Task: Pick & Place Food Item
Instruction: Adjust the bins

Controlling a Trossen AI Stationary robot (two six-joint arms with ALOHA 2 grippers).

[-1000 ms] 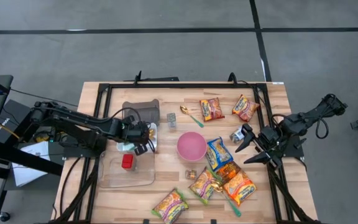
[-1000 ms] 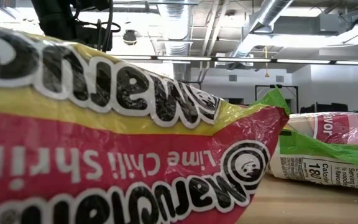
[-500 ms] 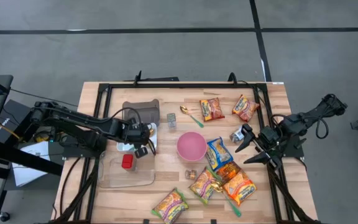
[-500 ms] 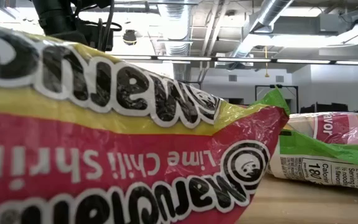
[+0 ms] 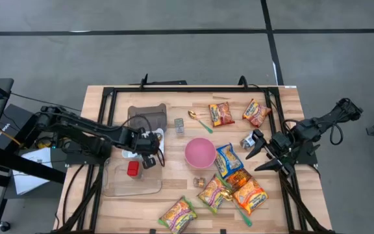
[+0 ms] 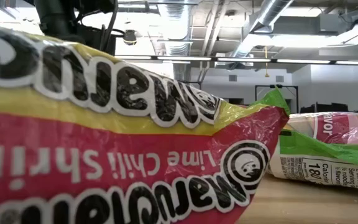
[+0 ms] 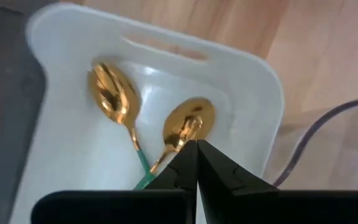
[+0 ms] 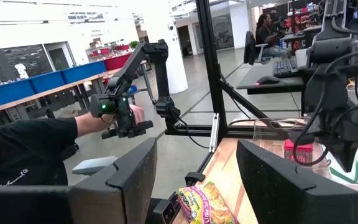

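Note:
My left gripper (image 5: 150, 155) is shut and hangs over a white tray (image 5: 159, 136) at the table's left. In the left wrist view its shut fingertips (image 7: 196, 147) point down into the tray (image 7: 253, 74). Two gold spoons with green handles lie on the tray's floor, one (image 7: 188, 121) just ahead of the tips, the other (image 7: 114, 93) beside it. A red food item (image 5: 133, 169) lies in a clear container (image 5: 123, 186) next to the tray. My right gripper (image 5: 260, 153) waits open and empty at the table's right, also shown in its wrist view (image 8: 194, 180). My left gripper's shut fingertips come from above, right beside the neck of the nearer gold spoon (image 7: 178, 144). I cannot tell whether they touch it. The spoon lies flat in the tray.
A pink bowl (image 5: 200, 153) stands mid-table. Several noodle packets (image 5: 232, 175) lie right of it and at the near edge (image 5: 178, 214), one filling the low view (image 6: 117, 143). A grey holder (image 5: 147, 116) and a third spoon (image 5: 199, 118) lie at the far side. A person (image 8: 23, 149) stands beyond the table.
My left gripper has moved a little toward the table's near edge over the white tray. Its fingers have just shut.

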